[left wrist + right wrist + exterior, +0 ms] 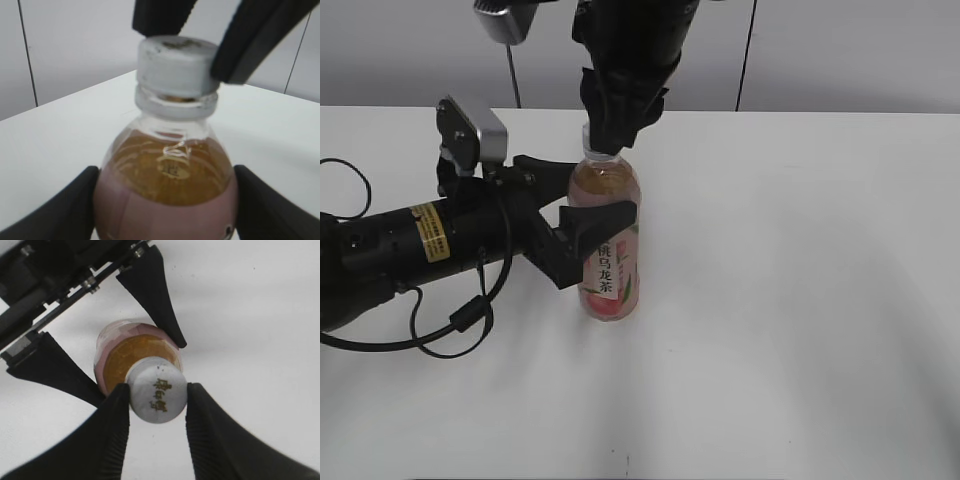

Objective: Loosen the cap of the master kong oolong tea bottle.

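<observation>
1. The bottle (606, 240) stands upright on the white counter (800, 300), near its middle, nearly full of amber tea.

2. The left pincer (603, 222) comes in from the side and clamps the bottle's body at the top of the pink label, a finger pressed on either flank; the left wrist view shows both fingers against the shoulders.

3. The right pincer (156, 400) reaches down from above and is clenched on the cap (157, 396), a ribbed pad on each side of its rim.

4. Handling, as a judgement: a full bottle is fairly heavy and steady, but its thin plastic wall will give under pressure, so a hard squeeze at the body could dent it or push tea out once the seal breaks.

5. The label film is likely smooth, so the bottle may spin in the left grip when torque is applied.

6. The cap is small, stiff and ridged; its side wall, held low near the ring, looks the best place to grip, since a high hold could slip off.

7. The neck beneath is rigid and takes the twist well.
</observation>
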